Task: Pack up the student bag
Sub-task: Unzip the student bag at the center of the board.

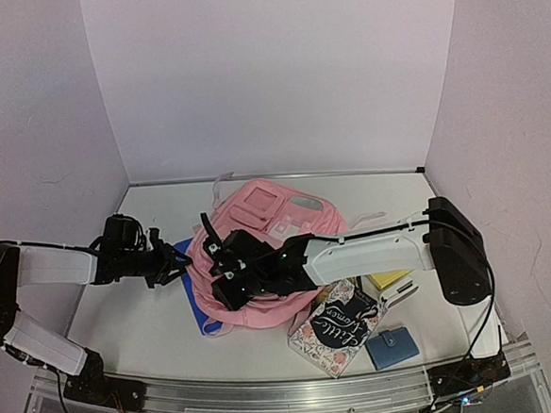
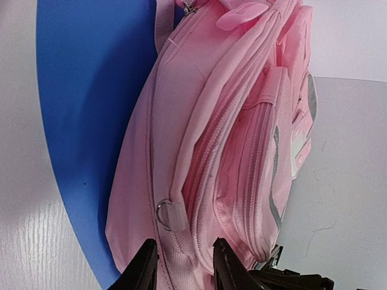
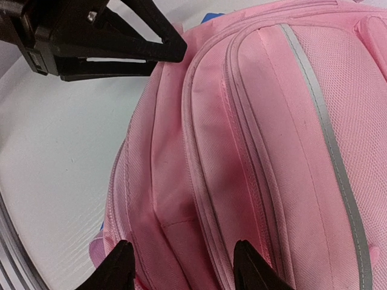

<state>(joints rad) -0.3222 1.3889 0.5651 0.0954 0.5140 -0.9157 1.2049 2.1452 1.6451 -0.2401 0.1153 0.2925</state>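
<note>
The student bag (image 1: 268,231) lies flat at the middle of the table (image 1: 132,320), front pockets up, and its left part rests on a blue flat sheet (image 2: 91,121) that sticks out from under it. On my left side, the left gripper (image 2: 182,269) is at the bag's left edge. Its fingers (image 2: 143,269) are apart over the pink fabric, just below a metal D-ring (image 2: 164,212). The right arm reaches across from the right, and the right gripper (image 3: 184,266) sits over the bag's near-left part. I see its jaws spread apart with a seam ridge between them, holding nothing. Just right of the bag, touching its near edge, lies a floral book (image 1: 336,327). A yellow item (image 1: 391,279) lies under the right arm, and a small blue wallet (image 1: 391,348) lies beside the book's right corner.
</note>
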